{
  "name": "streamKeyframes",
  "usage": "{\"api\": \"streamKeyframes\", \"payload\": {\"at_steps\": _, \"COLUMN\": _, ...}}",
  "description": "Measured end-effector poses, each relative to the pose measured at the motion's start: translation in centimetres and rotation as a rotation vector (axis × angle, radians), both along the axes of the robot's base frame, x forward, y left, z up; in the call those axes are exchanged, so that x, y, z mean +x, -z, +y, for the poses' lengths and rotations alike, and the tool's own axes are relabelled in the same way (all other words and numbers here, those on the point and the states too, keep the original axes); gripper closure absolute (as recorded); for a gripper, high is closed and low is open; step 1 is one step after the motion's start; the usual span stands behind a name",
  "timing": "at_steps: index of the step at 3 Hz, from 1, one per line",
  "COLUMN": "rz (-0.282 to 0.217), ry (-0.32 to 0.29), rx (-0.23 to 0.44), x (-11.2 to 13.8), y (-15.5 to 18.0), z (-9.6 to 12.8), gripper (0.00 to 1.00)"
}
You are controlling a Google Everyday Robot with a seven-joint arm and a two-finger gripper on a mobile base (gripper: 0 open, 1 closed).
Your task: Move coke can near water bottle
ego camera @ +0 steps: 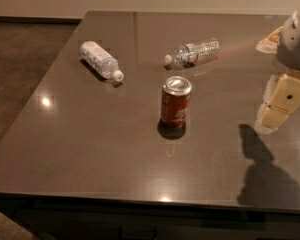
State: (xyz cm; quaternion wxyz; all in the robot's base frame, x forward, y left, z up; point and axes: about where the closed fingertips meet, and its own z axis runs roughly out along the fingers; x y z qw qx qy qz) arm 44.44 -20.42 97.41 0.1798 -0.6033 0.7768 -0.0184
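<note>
Your gripper (276, 106) hangs right, well apart from the upright can (176, 102); it is released, wide open. The clear bottle (195, 52) lies just beyond.

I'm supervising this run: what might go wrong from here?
The tool hangs at far right, apart from the upright coke can; a sideways approach may tip it. The water bottle lies on its side and may roll if nudged. The white-labelled bottle could be mistaken for it.
</note>
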Motion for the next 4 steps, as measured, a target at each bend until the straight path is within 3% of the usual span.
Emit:
{"api": "streamKeyframes", "payload": {"at_steps": 2, "rz": -0.008, "ry": -0.048, "rx": 0.150, "x": 2.2, "y": 2.6, "z": 6.5, "gripper": 0.00}}
{"api": "streamKeyframes", "payload": {"at_steps": 4, "rz": -0.002, "ry": -0.074, "rx": 0.236, "x": 5.1, "y": 5.3, "z": 12.0, "gripper": 0.00}}
